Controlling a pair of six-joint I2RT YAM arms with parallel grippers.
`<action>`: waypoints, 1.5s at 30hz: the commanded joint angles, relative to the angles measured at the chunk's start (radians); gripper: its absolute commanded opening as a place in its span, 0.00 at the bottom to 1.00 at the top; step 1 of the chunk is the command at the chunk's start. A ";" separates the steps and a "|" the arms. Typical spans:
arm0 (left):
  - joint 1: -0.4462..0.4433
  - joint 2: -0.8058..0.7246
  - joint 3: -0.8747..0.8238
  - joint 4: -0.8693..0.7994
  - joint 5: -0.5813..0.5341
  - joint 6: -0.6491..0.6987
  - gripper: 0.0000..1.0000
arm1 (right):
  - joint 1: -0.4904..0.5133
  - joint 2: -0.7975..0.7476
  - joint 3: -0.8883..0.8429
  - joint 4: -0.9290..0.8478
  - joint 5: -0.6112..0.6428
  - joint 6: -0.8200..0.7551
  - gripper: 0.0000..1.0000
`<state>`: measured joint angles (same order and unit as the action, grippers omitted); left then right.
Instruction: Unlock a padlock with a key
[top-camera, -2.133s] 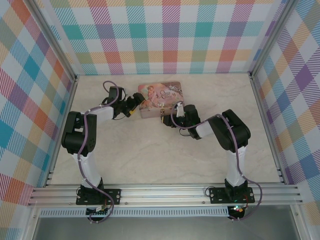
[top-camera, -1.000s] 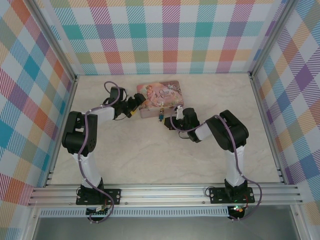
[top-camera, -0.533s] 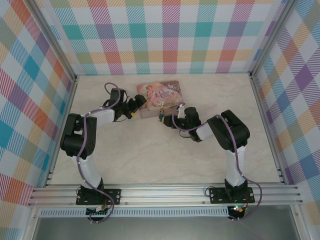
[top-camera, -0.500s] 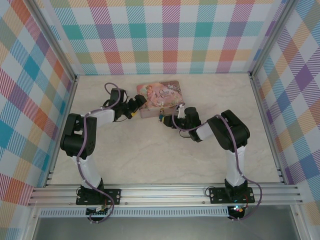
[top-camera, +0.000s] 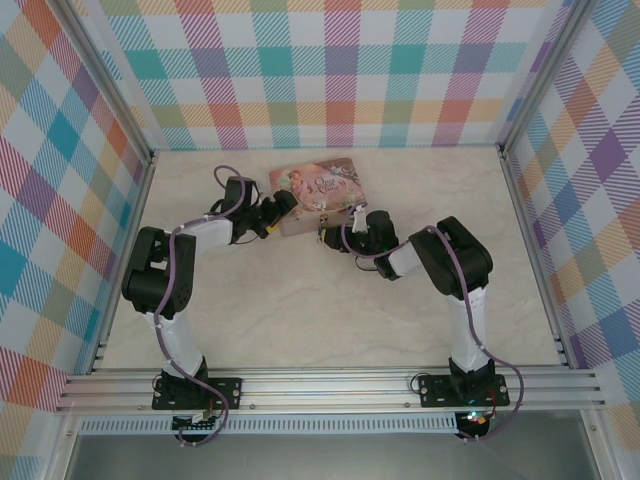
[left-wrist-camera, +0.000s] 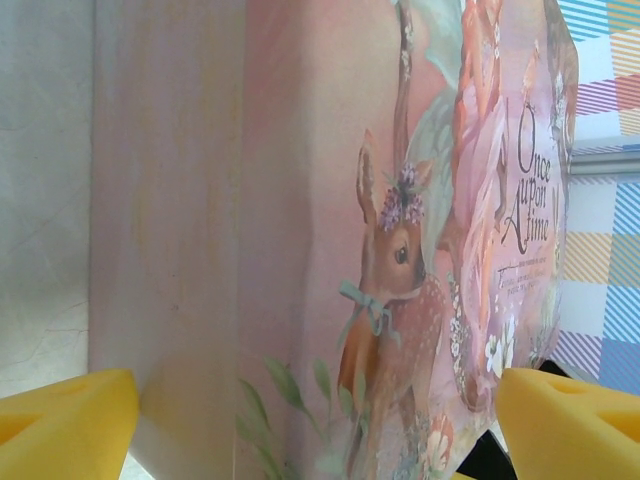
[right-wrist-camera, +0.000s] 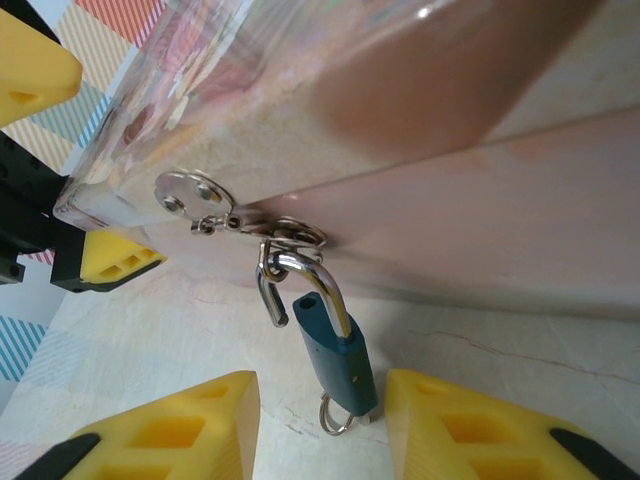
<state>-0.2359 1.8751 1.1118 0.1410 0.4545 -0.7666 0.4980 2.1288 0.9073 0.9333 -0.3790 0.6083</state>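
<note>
The right claw (right-wrist-camera: 322, 425) stands with its yellow foam-like pads apart, the padlock (right-wrist-camera: 335, 350) hanging between them and touching neither. It is a small, hard thing with a smooth blue body, likely light and slippery. Because it dangles from a ring, it should swing at any nudge. The flat sides of the body look like the place to pinch it, leaving the thin silvery shackle (right-wrist-camera: 322, 280) free. One leg of the shackle seems to be out of the body already. A fine wire ring (right-wrist-camera: 333, 413) hangs under the body. It is probably the key's, though the blade is too small to make out. The shackle hooks through the hasp (right-wrist-camera: 190, 190) of a glossy pink illustrated tin (right-wrist-camera: 450, 200), rigid sheet metal. The left claw (left-wrist-camera: 315, 425) spans the tin's end and appears clamped across it. Everything rests on a pale, marble-patterned counter (right-wrist-camera: 150, 350).
</note>
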 joint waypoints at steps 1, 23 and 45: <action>-0.017 -0.002 0.031 0.011 0.007 -0.004 0.91 | 0.012 0.052 0.004 -0.022 -0.015 0.033 0.37; -0.034 -0.027 0.001 0.026 -0.007 -0.022 0.91 | -0.014 0.033 -0.068 0.097 0.108 0.111 0.44; -0.071 -0.067 -0.050 0.085 0.015 -0.064 0.69 | -0.062 0.035 -0.138 0.200 -0.007 0.148 0.51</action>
<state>-0.2867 1.8431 1.0679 0.1799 0.4522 -0.8204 0.4259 2.1410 0.7784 1.2175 -0.3641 0.7341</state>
